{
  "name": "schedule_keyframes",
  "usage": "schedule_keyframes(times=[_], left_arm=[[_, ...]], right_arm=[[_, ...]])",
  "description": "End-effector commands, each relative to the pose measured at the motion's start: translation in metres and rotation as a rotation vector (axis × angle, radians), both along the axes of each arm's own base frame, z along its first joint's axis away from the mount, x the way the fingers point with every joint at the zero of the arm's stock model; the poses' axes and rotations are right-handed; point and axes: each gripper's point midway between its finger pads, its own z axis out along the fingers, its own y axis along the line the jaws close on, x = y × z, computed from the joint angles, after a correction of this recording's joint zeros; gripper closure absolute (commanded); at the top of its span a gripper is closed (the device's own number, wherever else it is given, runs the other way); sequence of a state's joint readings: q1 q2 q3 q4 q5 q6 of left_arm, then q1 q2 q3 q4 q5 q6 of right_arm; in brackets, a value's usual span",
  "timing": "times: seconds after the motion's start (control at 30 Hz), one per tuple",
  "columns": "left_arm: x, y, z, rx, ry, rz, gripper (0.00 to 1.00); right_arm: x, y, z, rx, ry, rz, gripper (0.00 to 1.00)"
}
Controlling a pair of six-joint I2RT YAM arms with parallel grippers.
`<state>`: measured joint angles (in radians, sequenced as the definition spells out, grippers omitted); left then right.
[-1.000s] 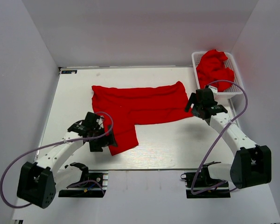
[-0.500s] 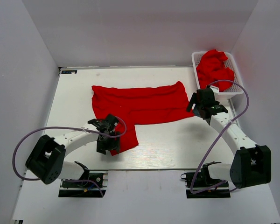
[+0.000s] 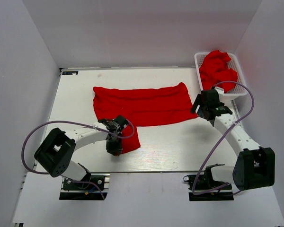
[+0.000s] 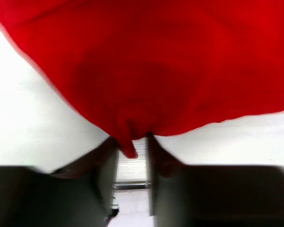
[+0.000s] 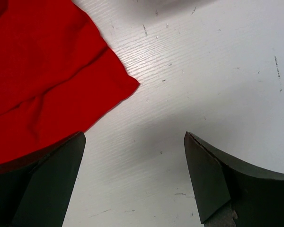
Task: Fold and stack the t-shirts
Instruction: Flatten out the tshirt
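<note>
A red t-shirt (image 3: 142, 104) lies spread flat across the middle of the table, with a flap (image 3: 128, 137) hanging toward the near edge. My left gripper (image 3: 114, 145) sits at the flap's near corner. In the left wrist view the cloth (image 4: 156, 61) puckers and a tongue of it dips between the narrowed fingers of that gripper (image 4: 131, 142), which is closing on it. My right gripper (image 3: 197, 104) hovers wide open just right of the shirt's right corner (image 5: 38, 85). Bare table shows between the right gripper's (image 5: 132, 142) jaws. More red t-shirts (image 3: 217, 68) are heaped in the basket.
The white lattice basket (image 3: 236, 94) stands at the back right corner, just behind the right arm. White walls close in the table on three sides. Both arms' cables loop beside them over the near table.
My left arm has come down onto the flap's near corner. Its jaws went from wide open to nearly closed around the cloth. The right arm has barely moved.
</note>
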<state>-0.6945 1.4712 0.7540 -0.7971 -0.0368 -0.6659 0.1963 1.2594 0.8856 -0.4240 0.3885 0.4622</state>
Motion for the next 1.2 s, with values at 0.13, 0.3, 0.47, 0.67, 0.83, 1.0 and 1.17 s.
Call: schedule_keyframes(times=[0.13, 0.3, 0.47, 0.67, 0.83, 1.0, 1.17], left_arm=[[0.016, -0.006, -0.024, 0.007, -0.051, -0.001, 1.0], [0.026, -0.013, -0.008, -0.041, -0.122, 0.003, 1.0], [0.032, -0.015, 0.006, -0.077, -0.182, 0.006, 1.0], [0.038, -0.026, 0.013, -0.162, -0.241, -0.021, 1.0], [0.037, -0.025, 0.015, -0.165, -0.253, -0.02, 1.0], [0.038, -0.025, 0.018, -0.179, -0.269, -0.019, 1.0], [0.038, -0.025, 0.018, -0.179, -0.269, -0.019, 1.0]], right_arm=[[0.0, -0.007, -0.008, -0.021, 0.022, -0.002, 0.1], [0.007, 0.0, -0.009, 0.014, 0.021, 0.017, 0.1], [0.024, 0.017, -0.019, 0.088, 0.027, 0.044, 0.1], [0.046, 0.02, -0.035, 0.075, 0.079, 0.037, 0.1], [0.056, 0.01, -0.053, 0.044, 0.119, 0.001, 0.1], [0.063, 0.006, -0.066, 0.033, 0.131, -0.019, 0.12], [0.062, 0.009, -0.076, 0.052, 0.145, -0.008, 0.17]])
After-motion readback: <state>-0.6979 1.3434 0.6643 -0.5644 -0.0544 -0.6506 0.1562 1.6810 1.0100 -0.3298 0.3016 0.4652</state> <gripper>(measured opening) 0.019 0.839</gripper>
